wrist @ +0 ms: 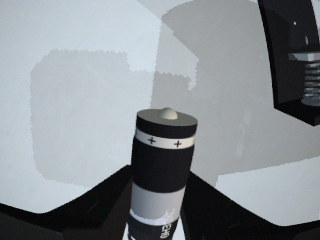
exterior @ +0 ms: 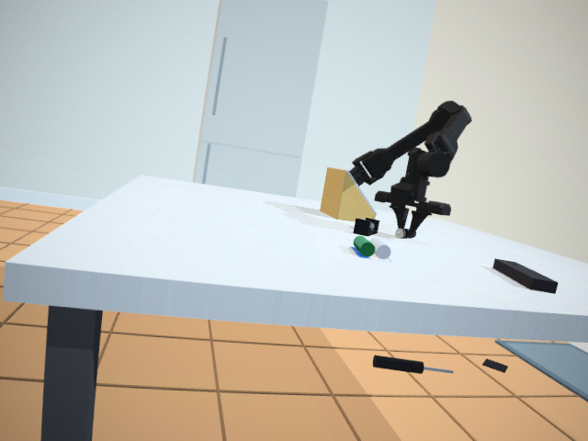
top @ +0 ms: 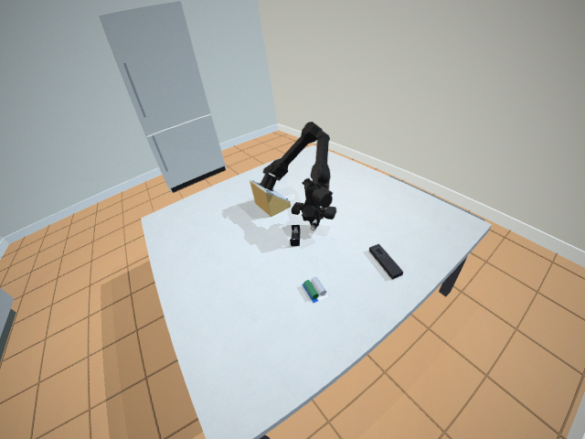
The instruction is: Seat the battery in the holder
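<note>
A black and grey battery (wrist: 162,180) (exterior: 401,232) lies on the white table (top: 227,321), its terminal end with the plus marks pointing toward the wrist camera. My gripper (wrist: 156,176) (top: 313,225) (exterior: 404,231) is down at the table top. Its two fingers press on the battery's sides, so it is shut on the battery. The black holder (top: 294,235) (exterior: 366,225) stands just to the left of the gripper. In the wrist view the holder (wrist: 294,40) is at the upper right, its spring showing.
A tan wedge block (top: 268,198) (exterior: 343,199) stands behind the holder by the arm's base. A green cylinder (top: 309,286) (exterior: 363,245) and a white cylinder (top: 319,285) (exterior: 382,251) lie nearer the front. A flat black bar (top: 386,261) (exterior: 524,275) lies to the right.
</note>
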